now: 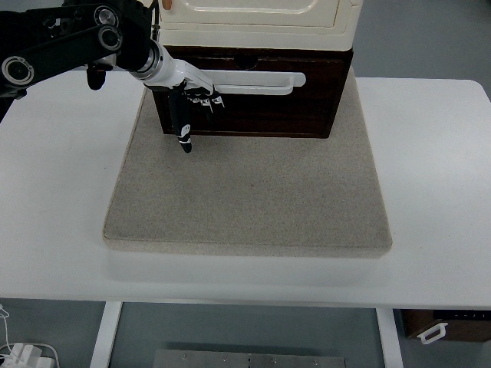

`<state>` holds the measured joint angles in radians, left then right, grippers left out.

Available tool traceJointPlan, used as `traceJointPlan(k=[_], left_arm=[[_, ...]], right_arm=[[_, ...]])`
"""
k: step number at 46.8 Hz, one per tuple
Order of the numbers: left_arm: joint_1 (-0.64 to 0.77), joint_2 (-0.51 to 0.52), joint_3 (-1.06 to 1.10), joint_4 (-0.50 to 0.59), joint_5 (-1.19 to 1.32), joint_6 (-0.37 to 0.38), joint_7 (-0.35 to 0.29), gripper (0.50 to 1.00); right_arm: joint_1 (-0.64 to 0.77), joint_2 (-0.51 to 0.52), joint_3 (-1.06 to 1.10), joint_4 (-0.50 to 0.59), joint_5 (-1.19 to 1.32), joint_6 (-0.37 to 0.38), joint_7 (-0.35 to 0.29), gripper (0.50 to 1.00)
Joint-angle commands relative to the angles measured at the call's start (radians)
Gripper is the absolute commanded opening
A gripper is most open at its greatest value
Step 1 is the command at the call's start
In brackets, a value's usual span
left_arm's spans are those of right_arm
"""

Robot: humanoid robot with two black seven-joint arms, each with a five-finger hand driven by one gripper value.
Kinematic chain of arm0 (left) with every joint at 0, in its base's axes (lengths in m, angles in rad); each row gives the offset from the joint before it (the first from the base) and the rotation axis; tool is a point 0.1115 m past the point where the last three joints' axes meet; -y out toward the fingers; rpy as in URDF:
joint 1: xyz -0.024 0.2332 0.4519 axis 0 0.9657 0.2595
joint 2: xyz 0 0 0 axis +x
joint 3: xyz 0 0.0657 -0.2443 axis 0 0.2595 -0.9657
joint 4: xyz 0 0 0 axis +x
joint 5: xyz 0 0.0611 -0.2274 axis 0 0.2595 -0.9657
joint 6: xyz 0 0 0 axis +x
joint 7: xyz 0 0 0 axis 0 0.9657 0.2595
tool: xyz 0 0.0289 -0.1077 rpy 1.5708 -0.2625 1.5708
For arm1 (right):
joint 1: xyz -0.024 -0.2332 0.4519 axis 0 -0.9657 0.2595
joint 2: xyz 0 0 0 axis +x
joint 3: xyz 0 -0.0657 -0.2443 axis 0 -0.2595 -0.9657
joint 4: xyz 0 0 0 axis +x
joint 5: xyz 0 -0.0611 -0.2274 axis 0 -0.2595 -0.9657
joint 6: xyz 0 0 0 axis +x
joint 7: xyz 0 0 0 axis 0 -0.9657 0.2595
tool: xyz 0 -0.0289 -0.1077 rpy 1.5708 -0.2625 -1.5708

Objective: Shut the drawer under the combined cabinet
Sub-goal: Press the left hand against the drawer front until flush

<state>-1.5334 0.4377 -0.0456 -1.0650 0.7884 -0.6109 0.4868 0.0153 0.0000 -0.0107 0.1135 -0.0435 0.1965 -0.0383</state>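
reaches in from the upper left edge — black jointed arm, white wrist, left robot hand [190, 103] angled down and to the right. most fingers extended; one dark finger [185, 132] points straight down. no right arm in view.

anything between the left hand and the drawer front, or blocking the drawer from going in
Nothing visible. The left hand is already at the dark drawer, by the left end of its white handle, with no object between them. The mat in front of it lies bare. The drawer's inside and its runners are hidden from view.
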Motion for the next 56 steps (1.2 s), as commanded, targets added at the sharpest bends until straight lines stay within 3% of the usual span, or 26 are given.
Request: traceJointPlan(k=[1,56], left_arm=[[-0.001,0.003,0.0,-0.001,0.0,0.0,-0.001,1.0],[-0.001,0.035,-0.011,-0.006,0.009,0.0,-0.004,1.0]], right_arm=[[0.0,0.0,0.0,0.0,0.0,0.0,0.0,0.952],[0.0,0.0,0.0,0.0,-0.001,0.0,0.0,0.952]])
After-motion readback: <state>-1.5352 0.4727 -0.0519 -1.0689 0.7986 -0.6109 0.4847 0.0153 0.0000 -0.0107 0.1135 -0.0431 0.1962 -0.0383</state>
